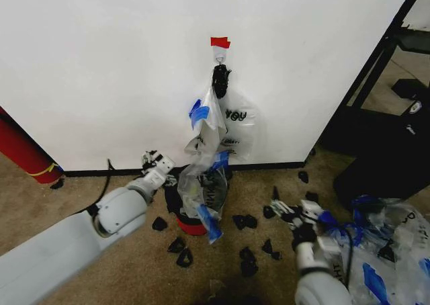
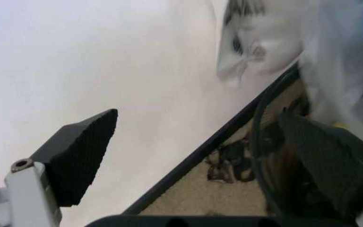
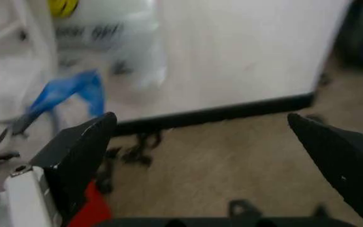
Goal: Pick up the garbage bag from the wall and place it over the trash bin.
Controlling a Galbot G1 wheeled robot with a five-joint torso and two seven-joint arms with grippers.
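Garbage bag: we see it draped over the trash bin, blue patches showing, its lower part crumpled around the bin's top.
Trash bin: on the carpet just in front of the baseboard, mostly wrapped by the bag; we see its red base band.
Wall: plain white, with red tape above the hook; a second bag lettered "YOU" hangs above the garbage bag.
Left pincer: above and to the left of the bin; in the left wrist view we see its jaws wide apart and holding nothing, with the bag just beyond one finger.
Right pincer: over the carpet to the right of the bin, well apart from it; jaws wide and empty in its wrist view.
Open room: bare carpet lies between the right pincer and the wall; black scraps are scattered around the bin.
Right edge: a heap of clear-and-blue bags lies beside the right arm.
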